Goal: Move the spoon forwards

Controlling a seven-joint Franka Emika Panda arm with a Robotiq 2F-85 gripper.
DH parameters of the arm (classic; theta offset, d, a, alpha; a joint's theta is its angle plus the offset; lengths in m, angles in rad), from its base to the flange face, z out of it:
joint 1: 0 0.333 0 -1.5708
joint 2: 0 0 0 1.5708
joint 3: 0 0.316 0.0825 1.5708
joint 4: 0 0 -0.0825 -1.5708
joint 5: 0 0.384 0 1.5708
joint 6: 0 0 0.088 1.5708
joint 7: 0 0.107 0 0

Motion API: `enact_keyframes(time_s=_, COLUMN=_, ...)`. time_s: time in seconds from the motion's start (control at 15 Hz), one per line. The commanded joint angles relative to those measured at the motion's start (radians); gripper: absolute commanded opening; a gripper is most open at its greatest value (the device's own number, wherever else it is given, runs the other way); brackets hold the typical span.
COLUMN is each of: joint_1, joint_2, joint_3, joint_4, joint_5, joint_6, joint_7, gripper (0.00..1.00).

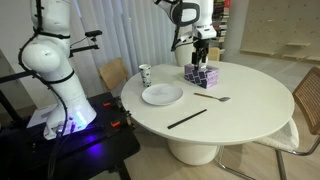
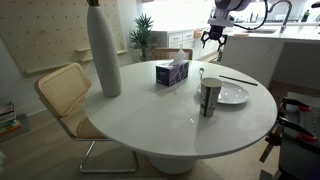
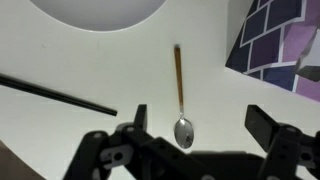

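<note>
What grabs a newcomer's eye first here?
A round white table fills both exterior views, and a tall grey vase looms in the foreground in an exterior view. The open pincer hangs over a small spoon lying between white plate and purple-checked tissue box.

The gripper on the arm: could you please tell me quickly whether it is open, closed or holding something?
Gripper: open, jaws wide apart, holding nothing; the small slim metal spoon lies untouched below it.

A round white table (image 1: 260,105) stands in a bright room, with a cane-backed chair (image 2: 62,92) beside it. Pale curtains (image 1: 115,30) hang behind. A potted plant (image 2: 143,32) stands beyond a pegboard wall (image 2: 40,35).
</note>
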Motion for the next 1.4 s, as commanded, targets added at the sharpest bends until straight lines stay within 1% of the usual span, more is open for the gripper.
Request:
enact_keyframes(time_s=0.0, joint_1=-0.001, joint_2=0.034, joint_3=0.017, joint_4=-0.001, joint_5=-0.011, joint_6=0.055, joint_7=-0.008, gripper=1.00)
enact_keyframes(time_s=0.47, joint_1=-0.005, joint_2=0.155, joint_3=0.027, joint_4=0.040, joint_5=-0.004, joint_6=0.106, joint_7=-0.015, gripper=1.00)
enact_keyframes(time_s=0.93, joint_1=-0.003, joint_2=0.277, joint_3=0.028, joint_4=0.098, joint_5=-0.007, joint_6=0.241, joint_7=-0.050, gripper=1.00)
enact_keyframes(time_s=1.13, joint_1=0.001, joint_2=0.323, joint_3=0.035, joint_4=0.143, joint_5=-0.007, joint_6=0.258, joint_7=-0.072, gripper=1.00)
enact_keyframes(time_s=1.33, joint_1=0.005, joint_2=0.369, joint_3=0.045, joint_4=0.195, joint_5=-0.005, joint_6=0.248, joint_7=-0.080, gripper=1.00)
